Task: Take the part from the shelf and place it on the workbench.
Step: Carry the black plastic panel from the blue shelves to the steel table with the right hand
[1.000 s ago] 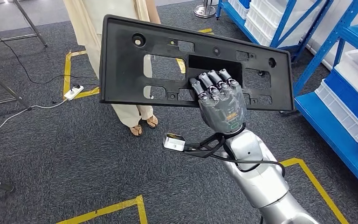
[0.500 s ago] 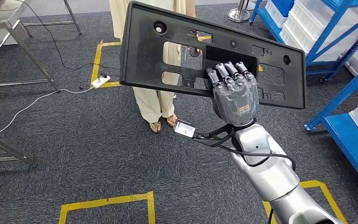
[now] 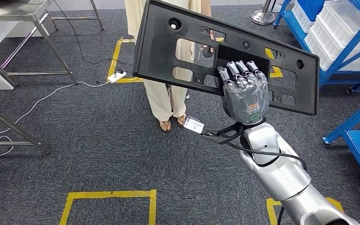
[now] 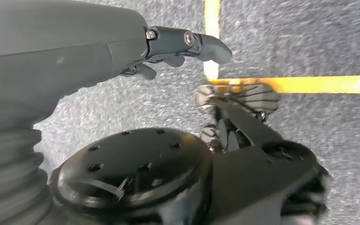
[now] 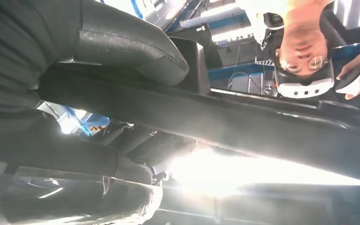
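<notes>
The part (image 3: 159, 56) is a long black plastic panel with several rectangular cutouts, held up in the air and tilted, its right end lower. My right hand (image 3: 244, 91) grips it near the middle of its lower edge, the fingers curled through a cutout. In the right wrist view the thumb (image 5: 131, 47) presses on the panel's dark edge (image 5: 243, 126). In the left wrist view my left hand (image 4: 75, 51) hangs over the carpet with its fingers (image 4: 192, 42) stretched out and holding nothing.
A person in beige clothes and sandals (image 3: 164, 103) stands just behind the panel. Blue shelving with white bins (image 3: 337, 28) is at the right. Metal table frames (image 3: 9, 28) stand at the left, with a power strip and cable (image 3: 116, 76) on the carpet. Yellow floor tape (image 3: 108, 194) marks squares.
The whole picture has shifted right, so the camera has turned left: the shelves slide toward the edge and metal tables come in. The panel stays in my right hand, more tilted.
</notes>
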